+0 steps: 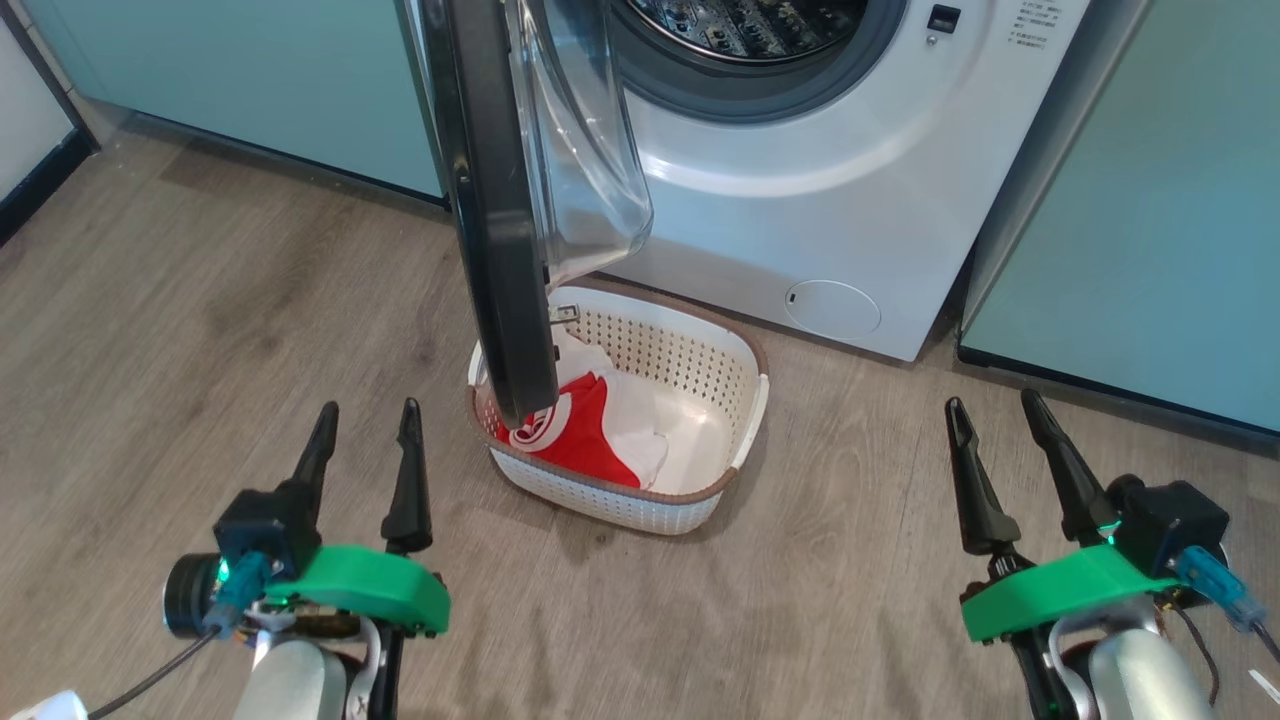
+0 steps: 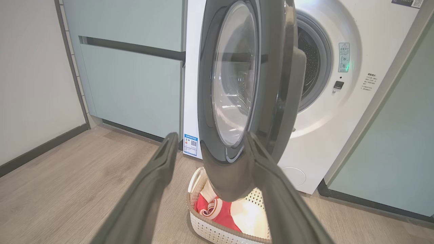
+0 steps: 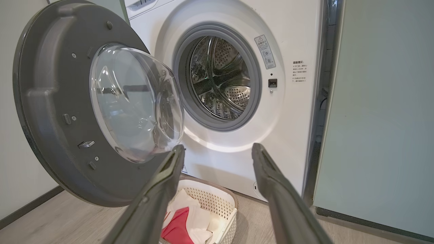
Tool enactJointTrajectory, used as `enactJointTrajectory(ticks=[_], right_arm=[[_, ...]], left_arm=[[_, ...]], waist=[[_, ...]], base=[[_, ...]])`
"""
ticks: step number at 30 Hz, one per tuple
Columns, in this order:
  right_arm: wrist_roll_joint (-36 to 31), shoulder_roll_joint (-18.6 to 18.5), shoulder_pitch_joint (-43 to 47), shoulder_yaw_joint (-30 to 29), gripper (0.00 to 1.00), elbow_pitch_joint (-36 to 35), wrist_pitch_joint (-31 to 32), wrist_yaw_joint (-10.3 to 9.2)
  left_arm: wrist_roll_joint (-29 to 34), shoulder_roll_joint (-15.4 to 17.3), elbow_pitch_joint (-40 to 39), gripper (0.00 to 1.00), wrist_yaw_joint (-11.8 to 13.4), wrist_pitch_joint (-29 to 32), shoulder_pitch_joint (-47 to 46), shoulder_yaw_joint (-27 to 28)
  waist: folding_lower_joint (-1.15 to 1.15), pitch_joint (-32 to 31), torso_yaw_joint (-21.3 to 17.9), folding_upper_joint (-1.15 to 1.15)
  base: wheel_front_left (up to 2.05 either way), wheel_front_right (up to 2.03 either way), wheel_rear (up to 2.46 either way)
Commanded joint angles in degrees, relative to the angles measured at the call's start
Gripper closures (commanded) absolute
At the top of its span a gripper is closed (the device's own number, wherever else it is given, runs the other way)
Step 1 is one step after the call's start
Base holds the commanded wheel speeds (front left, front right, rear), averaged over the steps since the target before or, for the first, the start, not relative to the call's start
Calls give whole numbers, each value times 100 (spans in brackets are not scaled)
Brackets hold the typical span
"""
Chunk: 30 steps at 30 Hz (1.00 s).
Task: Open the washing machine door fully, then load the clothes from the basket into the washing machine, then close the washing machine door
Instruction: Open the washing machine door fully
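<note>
Washing machine door (image 1: 500, 250), round, glossy black rim, half-open over cream perforated basket (image 1: 620, 505) of red-and-white clothes (image 1: 590, 440).
Left claw (image 1: 369, 406), right claw (image 1: 992, 400) both wide, empty; push rim fully aside first.

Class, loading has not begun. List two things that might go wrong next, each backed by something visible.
1. The round black-rimmed glass door overhangs the cream perforated plastic basket, so the left gripper reaching for the red-and-white clothes may strike it.
2. The door seems only partly open, so lifted clothes could snag on it before reaching the white washing machine.
</note>
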Motion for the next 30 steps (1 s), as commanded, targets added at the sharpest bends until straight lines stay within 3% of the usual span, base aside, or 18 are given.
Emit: enactJointTrajectory(ticks=[1,11,12,13,19,30], right_arm=[[-23,-8,-199,143,0,-170,-52,0],[-64,-8,-216,144,0,-193,-52,0],[-122,-8,-219,159,0,-196,-52,0],[-164,-8,-224,175,0,-200,-52,0],[-195,-8,-250,174,0,-218,-52,0],[-258,-8,-335,295,0,-231,-52,0]], left_arm=[[54,53,-164,0,-3,-56,-141,133],[33,53,-178,0,-5,-56,-161,108],[-4,53,-173,15,-23,-56,-160,107],[-61,53,-165,100,-69,-56,-164,113],[-243,53,-633,100,-215,-56,-209,236],[-226,53,-1615,100,-51,-56,-659,578]], waist=[[0,0,-2,0],[0,46,-21,0],[0,50,-26,0],[0,59,-36,0],[0,111,-59,0],[0,268,-200,0]], base=[[0,0,0],[0,0,0],[0,0,0],[0,0,0],[0,0,0],[0,0,0]])
